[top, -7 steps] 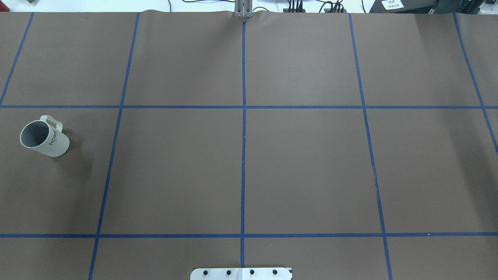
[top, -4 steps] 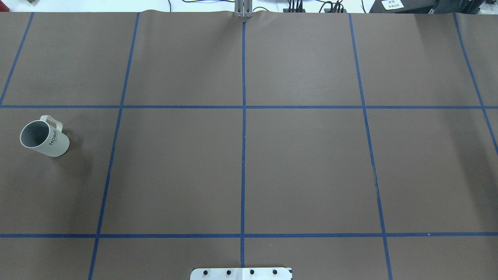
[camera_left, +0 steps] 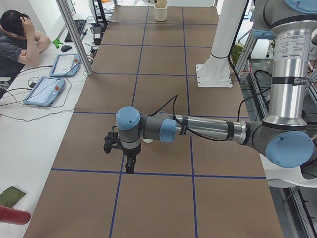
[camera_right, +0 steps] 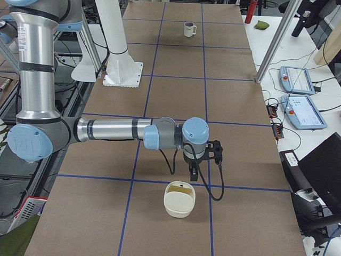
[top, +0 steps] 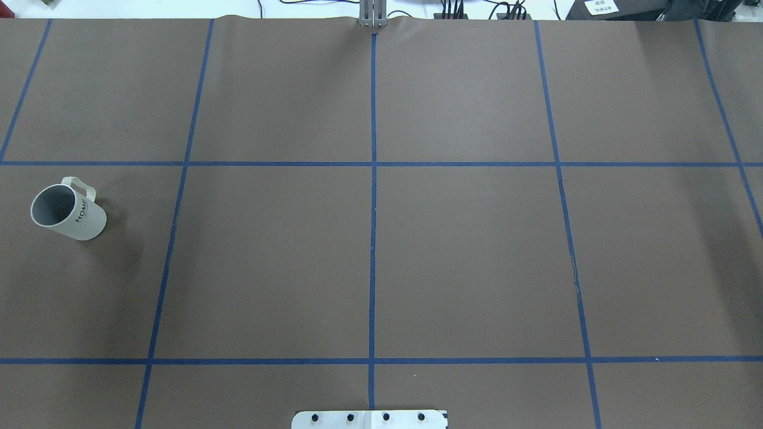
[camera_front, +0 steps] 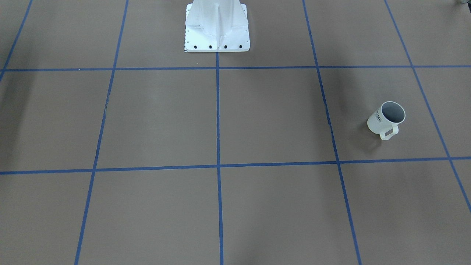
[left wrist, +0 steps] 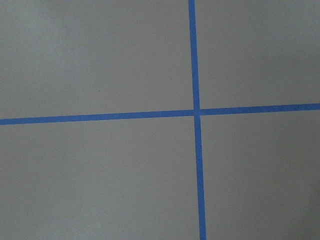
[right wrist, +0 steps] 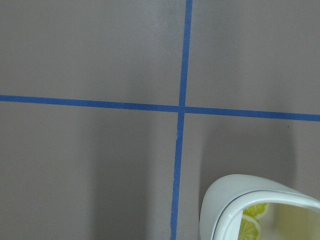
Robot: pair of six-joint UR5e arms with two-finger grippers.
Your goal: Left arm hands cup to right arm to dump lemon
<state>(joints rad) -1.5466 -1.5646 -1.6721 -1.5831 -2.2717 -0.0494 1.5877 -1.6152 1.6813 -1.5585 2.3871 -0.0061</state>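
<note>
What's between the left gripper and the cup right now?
Nothing visible. The cup stands alone on the table, with nothing around it in the overhead and front views. The left gripper shows only in the left side view, over a tape crossing.

Off-white "HOME" cup [top: 71, 211] upright, far on robot's left side; handle pointing away from robot; inside grey.

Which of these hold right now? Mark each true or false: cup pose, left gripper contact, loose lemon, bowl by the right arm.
1. The cup stands upright on the table. True.
2. The left gripper grips the cup's handle. False: nothing touches the cup in the overhead or front-facing views.
3. A lemon lies on the table beside the cup. False: none shows there.
4. A white bowl sits on the table close to the right gripper. True.
</note>
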